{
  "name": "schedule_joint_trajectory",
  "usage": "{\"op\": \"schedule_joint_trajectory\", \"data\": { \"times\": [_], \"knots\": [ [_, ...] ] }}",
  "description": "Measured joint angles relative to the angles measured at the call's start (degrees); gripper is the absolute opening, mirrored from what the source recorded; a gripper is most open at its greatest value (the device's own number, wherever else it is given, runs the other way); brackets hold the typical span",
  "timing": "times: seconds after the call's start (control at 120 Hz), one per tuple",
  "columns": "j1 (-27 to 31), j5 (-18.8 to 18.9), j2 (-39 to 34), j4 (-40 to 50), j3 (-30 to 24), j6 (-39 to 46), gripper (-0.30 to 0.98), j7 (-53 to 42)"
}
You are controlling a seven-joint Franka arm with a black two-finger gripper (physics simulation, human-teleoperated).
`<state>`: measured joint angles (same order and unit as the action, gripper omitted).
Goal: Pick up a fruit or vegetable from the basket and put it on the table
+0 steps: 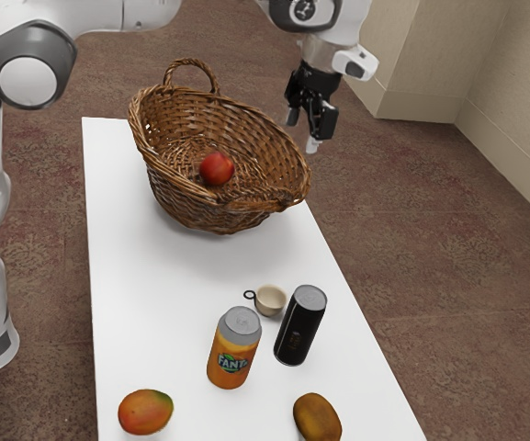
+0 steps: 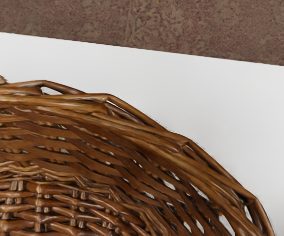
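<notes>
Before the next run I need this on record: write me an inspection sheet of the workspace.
Surface: white table, bare between basket and cup.
Job's things: wicker basket on the table, red fruit inside it.
Clutter: Fanta can, black can, small beige cup, orange-red fruit, brown fruit.
Gripper: hand open, holding nothing, at the basket's side toward the exterior view's right.
Cables: nothing seen.
Surroundings: reddish-brown floor, beige wall.

Tool (image 1: 302,130) — aloft, fingers (image 1: 313,145) apart
</notes>
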<state>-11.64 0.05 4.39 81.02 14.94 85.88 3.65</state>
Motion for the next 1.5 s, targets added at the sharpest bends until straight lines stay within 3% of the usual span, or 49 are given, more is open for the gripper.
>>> {"op": "schedule_joint_trajectory", "data": {
  "times": [0.275,0.475,0.617,0.75,1.075,1.5],
  "knots": [
    [0.45,-0.19,0.21,-0.31,0.01,1.23,0.69,1.54],
    [-0.77,1.06,0.6,-4.48,1.04,-2.54,0.69,6.72],
    [-3.56,1.75,-7.98,10.13,7.49,-0.7,0.69,10.77],
    [0.75,2.64,-12.33,19.18,10.0,2.52,0.69,13.82],
    [0.0,3.0,-15.25,28.07,6.62,9.09,0.69,18.98],
    [-0.03,3.07,-19.16,34.55,6.42,12.54,0.69,22.61]
  ]
}}
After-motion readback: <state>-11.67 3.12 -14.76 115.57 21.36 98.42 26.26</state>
